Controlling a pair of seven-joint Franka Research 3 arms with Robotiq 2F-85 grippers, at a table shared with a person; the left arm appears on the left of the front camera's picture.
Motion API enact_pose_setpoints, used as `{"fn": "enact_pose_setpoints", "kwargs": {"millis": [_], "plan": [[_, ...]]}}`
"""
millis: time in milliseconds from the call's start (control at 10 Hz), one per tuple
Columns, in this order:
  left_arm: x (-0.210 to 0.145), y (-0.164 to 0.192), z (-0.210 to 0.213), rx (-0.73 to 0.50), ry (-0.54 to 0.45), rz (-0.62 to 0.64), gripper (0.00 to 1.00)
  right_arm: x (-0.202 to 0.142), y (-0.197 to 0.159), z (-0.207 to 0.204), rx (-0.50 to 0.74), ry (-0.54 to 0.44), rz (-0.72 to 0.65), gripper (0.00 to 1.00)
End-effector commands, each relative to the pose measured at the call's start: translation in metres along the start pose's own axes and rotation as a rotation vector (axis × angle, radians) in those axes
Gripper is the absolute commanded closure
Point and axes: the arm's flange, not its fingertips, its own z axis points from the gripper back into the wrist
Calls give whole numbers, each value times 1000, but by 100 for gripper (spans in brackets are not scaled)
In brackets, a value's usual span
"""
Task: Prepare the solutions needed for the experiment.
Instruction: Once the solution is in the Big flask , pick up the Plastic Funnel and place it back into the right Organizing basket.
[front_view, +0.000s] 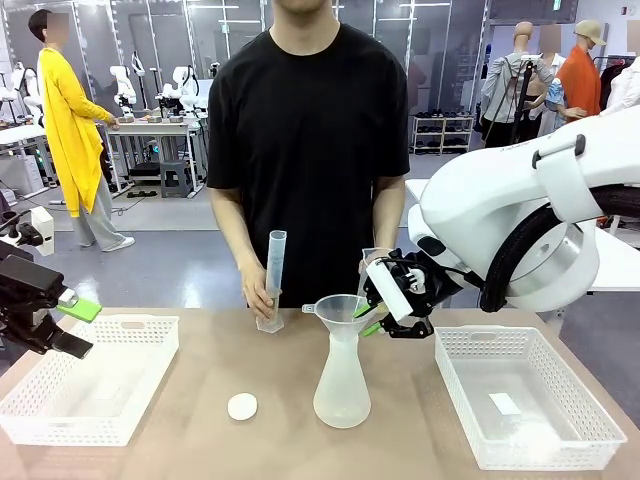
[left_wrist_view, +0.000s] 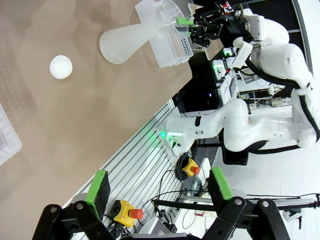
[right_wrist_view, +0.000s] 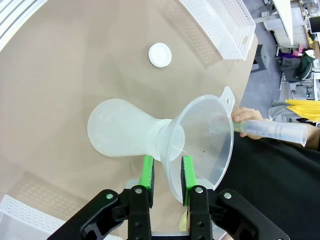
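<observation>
Front view: the flask (front_view: 342, 385) stands in the middle of the bench (front_view: 210, 370), a bit nearer the near edge. I cannot tell if any of the yellow liquid is inside it. A funnel (front_view: 343, 308) sits in its neck, likely so liquid can go in without spilling. The right gripper (right_wrist_view: 167, 165) reaches in from the right edge. Its jaws stand part way shut, one pad on each side of the funnel's rim. I cannot tell if they really squeeze it. I think they are there to keep the funnel from tipping. At the far edge the person's hand (front_view: 262, 297) holds a tall thin measuring cylinder (front_view: 273, 268) upright on the bench, close to the funnel, maybe ready to pour. The left gripper (front_view: 78, 327) hangs by the left edge above a white basket (front_view: 100, 322), its jaws wide apart and holding nothing, out of the way. A small white disc (front_view: 242, 406) lies near the near edge, left of the flask.
</observation>
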Motion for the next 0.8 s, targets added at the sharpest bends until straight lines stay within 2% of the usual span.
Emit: {"fn": "enact_pose_setpoints", "kwargs": {"millis": [0, 200, 400, 700], "plan": [[3, -1, -2, -27, -10, -19, 0, 0, 0, 0, 0, 0, 1, 70], [3, -1, -2, -27, -10, -19, 0, 35, -2, 32, 29, 47, 53, 70], [3, -1, -2, -27, -10, -19, 0, 56, -12, 66, -46, 127, 79, 70], [3, -1, -2, -27, -10, -19, 0, 77, -5, 124, 48, 216, 20, 70]]}}
